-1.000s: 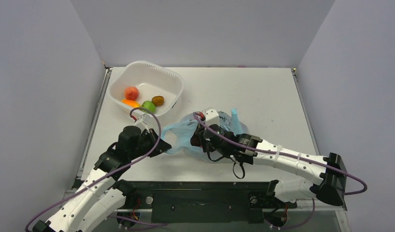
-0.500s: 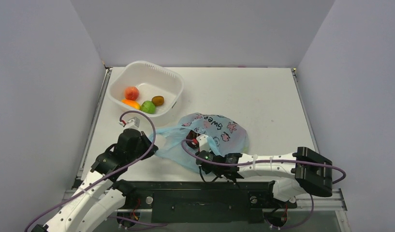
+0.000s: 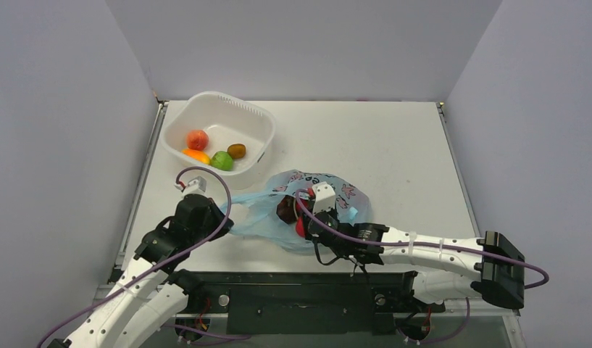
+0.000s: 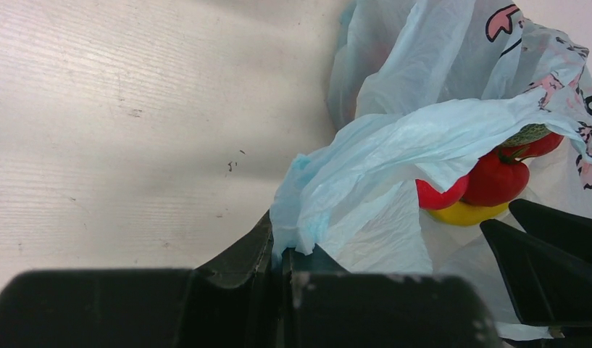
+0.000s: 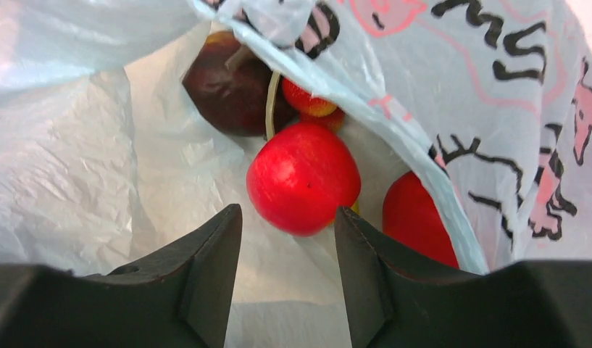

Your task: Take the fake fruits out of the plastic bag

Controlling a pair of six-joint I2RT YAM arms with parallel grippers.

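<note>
The plastic bag (image 3: 335,194), light blue with pink and dark prints, lies on the white table with its mouth facing left. My left gripper (image 4: 282,250) is shut on a bunched edge of the plastic bag (image 4: 394,138), holding the mouth up. My right gripper (image 5: 288,214) is open inside the mouth. A red apple (image 5: 303,177) lies just beyond its tips, untouched. Behind the apple are a dark brownish fruit (image 5: 231,90) and small red-orange balls (image 5: 307,101); another red piece (image 5: 416,225) lies to the right. The left wrist view also shows a yellow piece (image 4: 470,214) and a green gourd (image 4: 528,134).
A white rigid tub (image 3: 258,122) stands at the back left, holding a red-orange piece (image 3: 198,139), a lime-green piece (image 3: 222,160) and a brown oval piece (image 3: 236,151). Grey walls enclose the table on three sides.
My right gripper has moved a little lower at the bag's mouth, and its jaws stand wider. The left gripper has kept its hold on the bag edge.
</note>
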